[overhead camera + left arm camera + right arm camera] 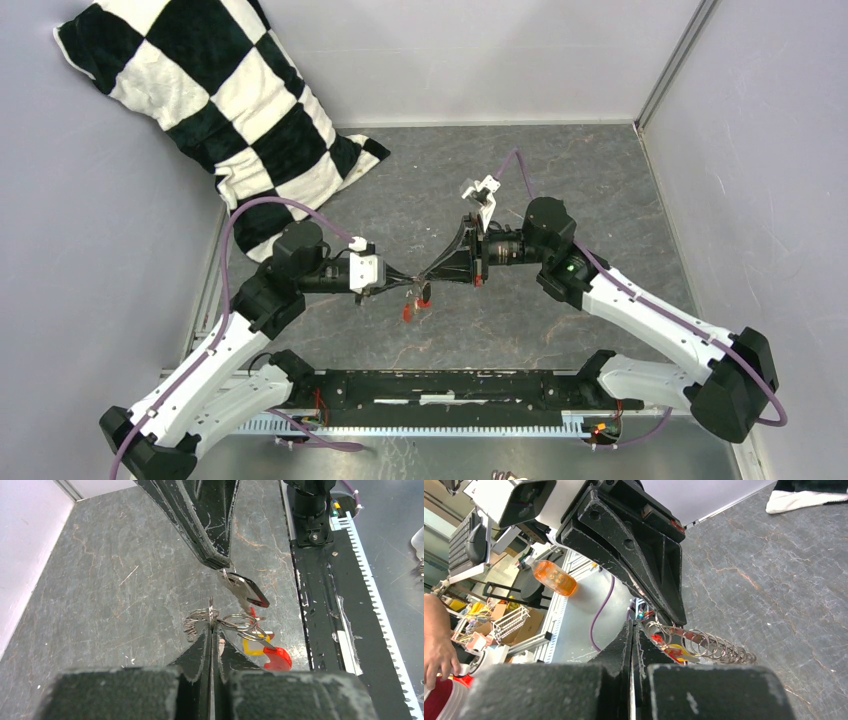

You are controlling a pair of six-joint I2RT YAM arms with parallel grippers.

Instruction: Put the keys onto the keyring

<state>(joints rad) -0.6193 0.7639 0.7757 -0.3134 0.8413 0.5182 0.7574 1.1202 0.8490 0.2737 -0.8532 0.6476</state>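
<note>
Nearest us, our left gripper (212, 628) clamps the keyring (200, 616); our right gripper (222, 563) pinches the black key (246, 591), its head slanting downward.

The keyring (240, 622) is a cluster of thin silvery wire loops held up off the desk (115, 580), with one loop standing on edge, pinched between the closed fingers of the left end effector (211, 626). The black-headed key (248, 592) slants just above the loops, its silvery blade end nipped at the tip of the right end effector (219, 562). The red-headed key (277, 658) and yellow-headed key (251, 647) hang together beneath the loops, touching them.
</note>
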